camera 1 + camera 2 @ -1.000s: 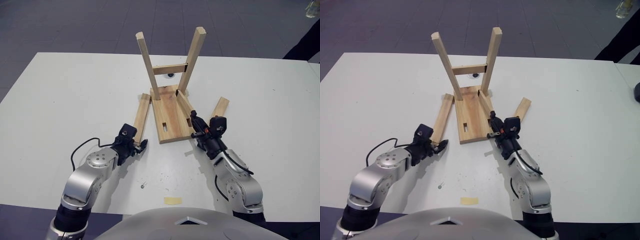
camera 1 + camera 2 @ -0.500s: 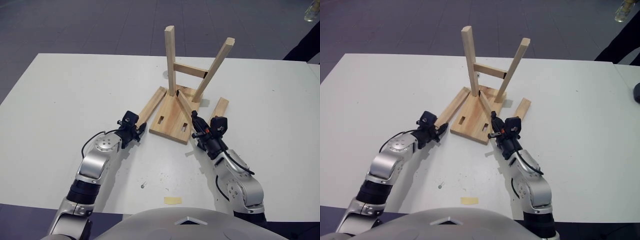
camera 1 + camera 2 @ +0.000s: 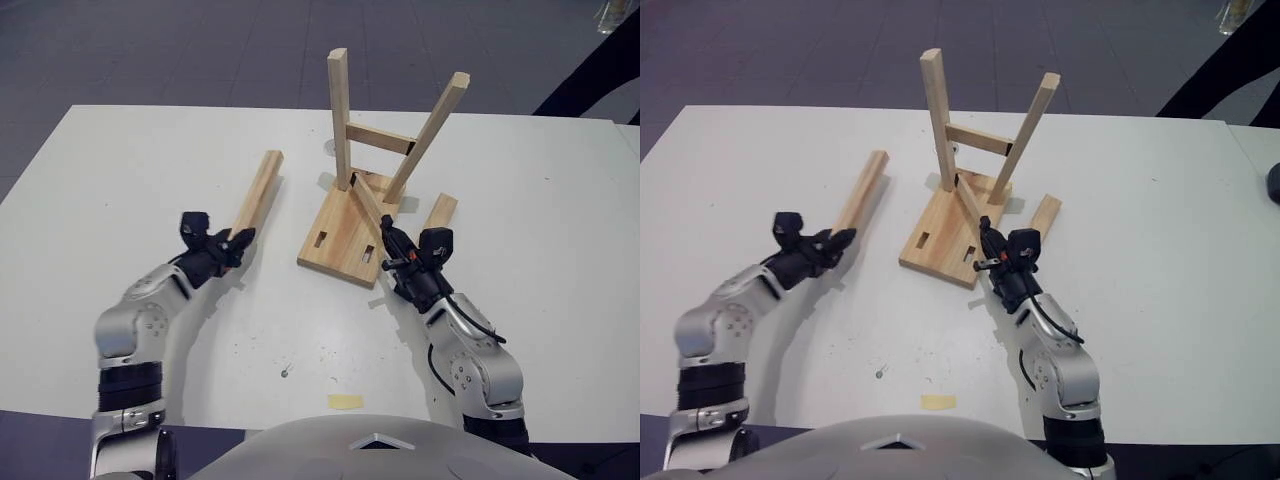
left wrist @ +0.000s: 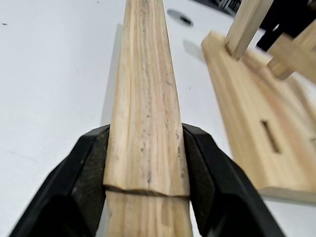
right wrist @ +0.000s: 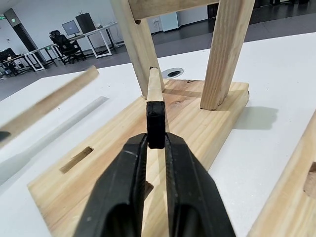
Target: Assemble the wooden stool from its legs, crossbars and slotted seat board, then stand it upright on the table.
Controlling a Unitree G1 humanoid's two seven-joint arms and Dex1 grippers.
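We clamp 1 loose leg (image 3: 256,192) in our left fingers (image 4: 89,168), toward the counter's (image 3: 560,250) left edge. Our right fingers (image 5: 126,177) pinch a crossbar (image 3: 368,205) over the seat board (image 3: 335,235), which bears 2 legs (image 3: 340,120).

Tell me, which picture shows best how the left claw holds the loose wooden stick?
The left wrist view: up close, the left gripper squeezes the loose leg between its black fingers. The eye views show the whole leg, gripped at its near end, left of the seat board. The right wrist view has the leg far off.
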